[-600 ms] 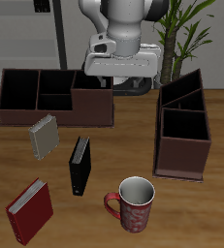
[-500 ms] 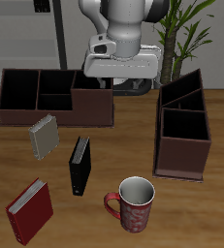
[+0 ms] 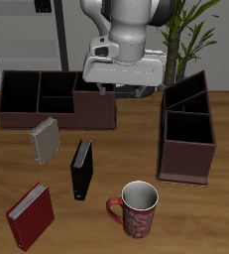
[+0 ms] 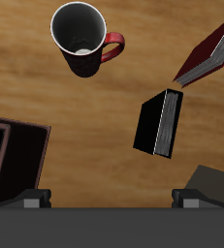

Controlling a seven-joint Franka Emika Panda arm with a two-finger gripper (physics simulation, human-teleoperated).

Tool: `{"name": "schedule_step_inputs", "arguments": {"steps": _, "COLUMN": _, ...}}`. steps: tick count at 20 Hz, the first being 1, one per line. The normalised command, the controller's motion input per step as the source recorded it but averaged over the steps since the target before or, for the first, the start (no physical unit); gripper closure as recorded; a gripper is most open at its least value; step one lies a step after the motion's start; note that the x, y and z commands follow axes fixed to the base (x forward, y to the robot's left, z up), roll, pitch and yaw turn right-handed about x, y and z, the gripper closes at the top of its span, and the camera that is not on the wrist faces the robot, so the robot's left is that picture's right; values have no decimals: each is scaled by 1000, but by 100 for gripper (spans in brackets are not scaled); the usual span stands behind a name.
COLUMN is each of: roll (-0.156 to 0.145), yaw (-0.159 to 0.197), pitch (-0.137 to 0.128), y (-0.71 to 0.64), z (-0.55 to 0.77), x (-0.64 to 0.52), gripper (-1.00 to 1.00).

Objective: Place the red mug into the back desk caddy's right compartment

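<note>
End effector [image 3: 127, 91] seemingly nudged forward, red mug [image 3: 135, 209] unmoved

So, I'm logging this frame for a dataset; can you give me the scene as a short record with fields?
mug: red mug upright near the table's front edge, empty, nothing holding it
target: long low caddy at the back, compartments look empty
gripper: gripper above the table near the long caddy, carrying nothing; open or shut not clear
other items: black book, grey book, red book, taller caddy
task state: mug not yet picked up
</note>
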Motion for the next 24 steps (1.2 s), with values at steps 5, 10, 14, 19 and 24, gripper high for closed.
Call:
{"name": "schedule_step_inputs", "arguments": {"steps": 5, "roll": -6, "yaw": -7, "pitch": -5, "y": 23, "z": 89, "x": 387, "gripper": -100}}
{"name": "schedule_step_inputs", "arguments": {"steps": 10, "roll": -11, "yaw": -3, "pitch": 0, "y": 48, "z": 85, "x": 385, "gripper": -100}}
{"name": "schedule_step_inputs", "arguments": {"steps": 14, "roll": -8, "yaw": 3, "pitch": -17, "y": 43, "z": 104, "x": 328, "gripper": -100}}
{"name": "schedule_step_inputs", "arguments": {"steps": 19, "roll": -15, "yaw": 12, "pitch": 1, "y": 133, "z": 18, "x": 341, "gripper": -100}}
{"name": "schedule_step_inputs", "arguments": {"steps": 24, "roll": -19, "yaw": 26, "pitch": -24, "y": 99, "z": 21, "x": 215, "gripper": -100}}
